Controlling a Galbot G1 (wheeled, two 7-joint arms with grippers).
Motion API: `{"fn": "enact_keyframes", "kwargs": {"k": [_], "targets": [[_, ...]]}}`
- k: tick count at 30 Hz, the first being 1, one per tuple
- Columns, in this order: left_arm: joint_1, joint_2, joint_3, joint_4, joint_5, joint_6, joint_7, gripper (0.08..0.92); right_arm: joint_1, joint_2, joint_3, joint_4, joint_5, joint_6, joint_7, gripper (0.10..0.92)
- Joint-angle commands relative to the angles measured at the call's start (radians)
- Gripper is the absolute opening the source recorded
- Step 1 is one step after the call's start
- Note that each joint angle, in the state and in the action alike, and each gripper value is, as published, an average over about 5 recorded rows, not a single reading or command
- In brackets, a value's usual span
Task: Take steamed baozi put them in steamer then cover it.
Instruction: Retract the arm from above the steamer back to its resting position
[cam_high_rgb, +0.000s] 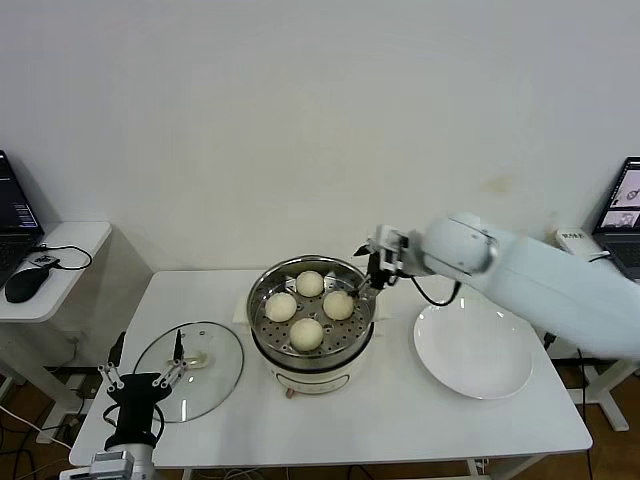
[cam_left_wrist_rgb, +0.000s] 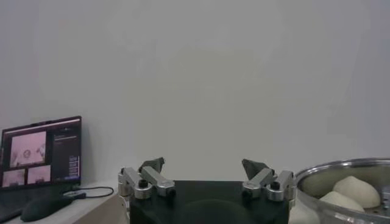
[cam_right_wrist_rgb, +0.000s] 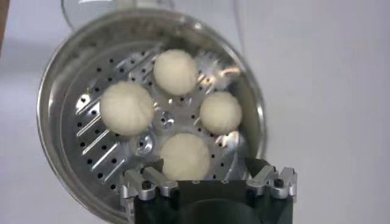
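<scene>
Four cream-white baozi lie on the perforated tray inside the steel steamer at the table's middle. In the right wrist view they show from above inside the steamer. My right gripper hangs open and empty over the steamer's right rim, with the nearest baozi just below its jaws. The glass cover lies flat on the table left of the steamer. My left gripper is open and empty at the cover's near left edge; it also shows in the left wrist view.
An empty white plate lies right of the steamer, under my right arm. A side desk with a laptop and a mouse stands to the left. Another laptop stands at the far right.
</scene>
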Motion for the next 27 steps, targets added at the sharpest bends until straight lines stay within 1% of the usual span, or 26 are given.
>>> {"fn": "enact_keyframes", "kwargs": {"k": [1,4,7,12,15,20,27], "targets": [[-0.022,0.021,-0.011,0.074,0.069,0.024,0.008,0.823,-1.009,-0.106,0.897,0.176,-0.158,0.379,0.335,0.823],[-0.046,0.042,-0.029,0.135,0.219,0.030,0.027,0.823,-1.224,0.036,1.127,0.189,-0.244,0.471,0.355,0.823],[-0.075,0.075,-0.055,0.209,0.487,0.028,0.048,0.823,-1.375,0.169,1.317,0.212,-0.306,0.553,0.371,0.823],[-0.104,0.129,-0.109,0.306,0.939,-0.013,0.048,0.823,-1.560,0.331,1.536,0.252,-0.334,0.649,0.381,0.823],[-0.099,0.145,-0.131,0.344,1.126,-0.036,0.042,0.823,-1.633,0.405,1.610,0.262,-0.329,0.695,0.389,0.823],[-0.083,0.164,-0.131,0.388,1.304,-0.035,0.069,0.823,-1.705,0.471,1.694,0.286,-0.314,0.718,0.408,0.823],[-0.181,0.189,-0.055,0.512,1.360,-0.035,0.095,0.823,-1.746,0.513,1.759,0.324,-0.307,0.710,0.418,0.823]]}}
